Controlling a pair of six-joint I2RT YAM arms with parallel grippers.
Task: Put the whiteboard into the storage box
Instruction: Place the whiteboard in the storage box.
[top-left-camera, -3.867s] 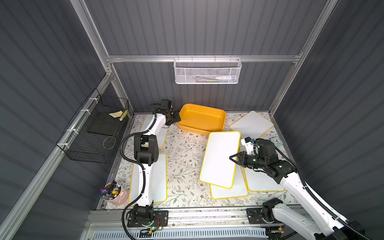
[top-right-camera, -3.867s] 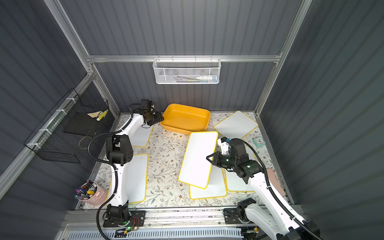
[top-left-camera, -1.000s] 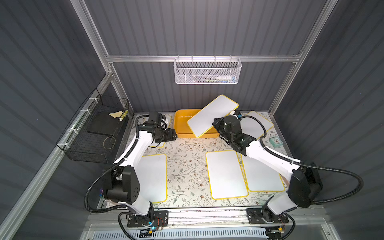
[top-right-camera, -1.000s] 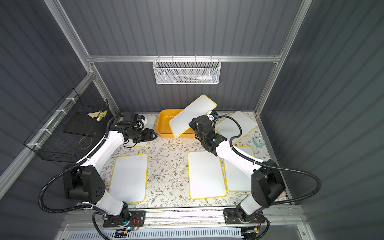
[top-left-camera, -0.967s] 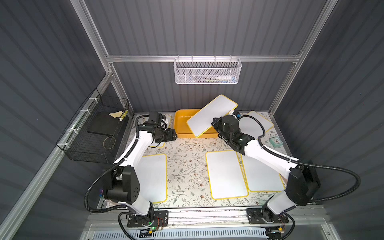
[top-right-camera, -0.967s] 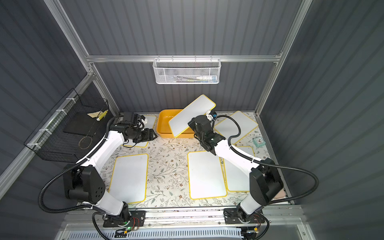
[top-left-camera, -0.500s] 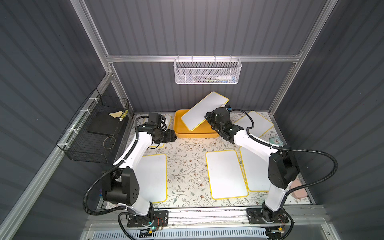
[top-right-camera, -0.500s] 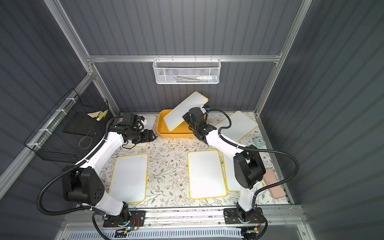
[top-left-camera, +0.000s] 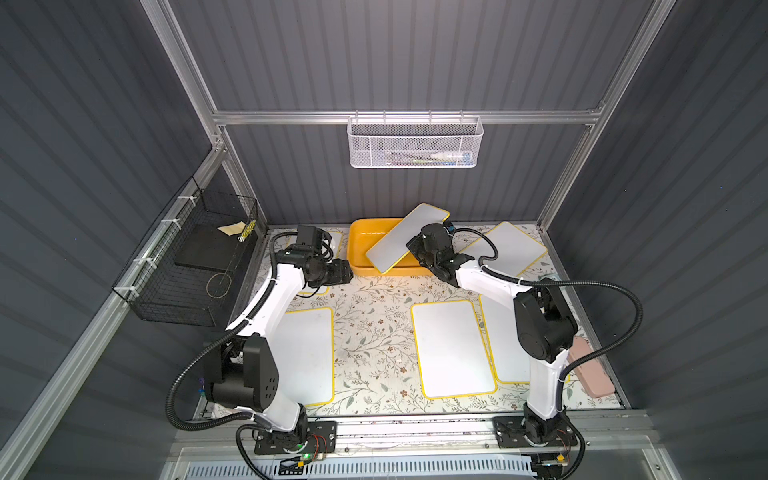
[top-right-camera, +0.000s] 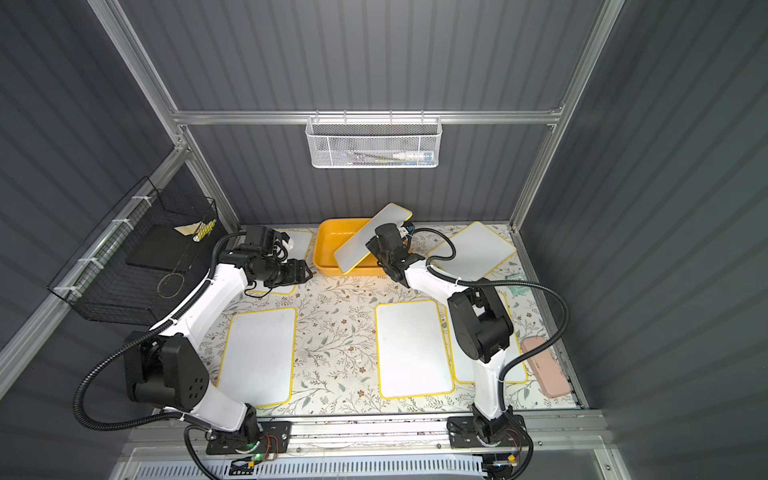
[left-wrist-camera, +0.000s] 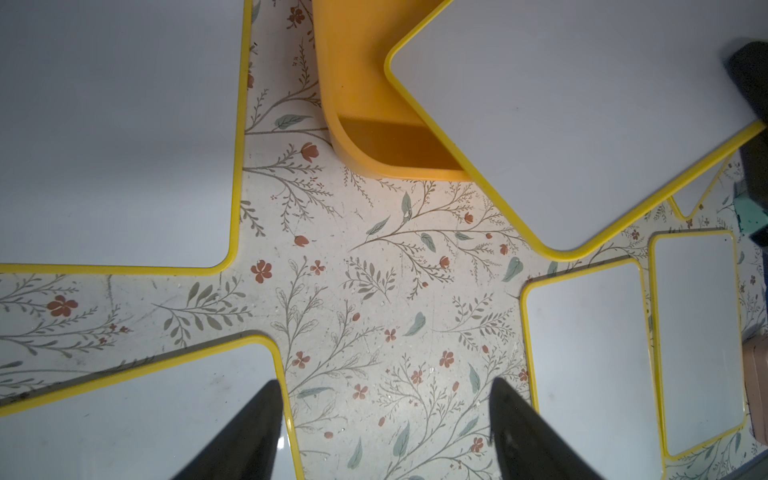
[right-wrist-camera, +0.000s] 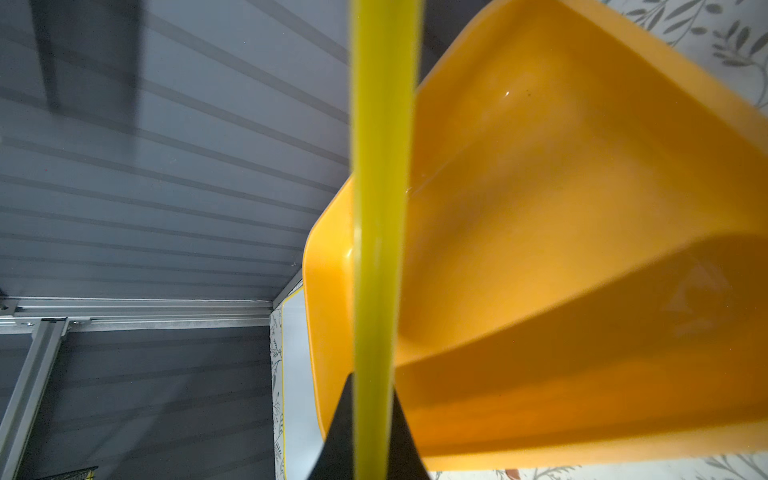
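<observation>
pinching whiteboard (top-left-camera: 405, 239) edge in right fingers (right-wrist-camera: 336, 440), angled over storage box (top-left-camera: 360, 245) to clear its rim; with left fingers (left-wrist-camera: 249, 436) released.

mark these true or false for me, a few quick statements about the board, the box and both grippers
1. The right gripper is shut on the yellow edge of the whiteboard. True.
2. The whiteboard lies flat inside the storage box. False: it is tilted across the box.
3. The left gripper holds a board. False: it is open and empty.
4. A white mesh basket hangs on the back wall. True.
</observation>
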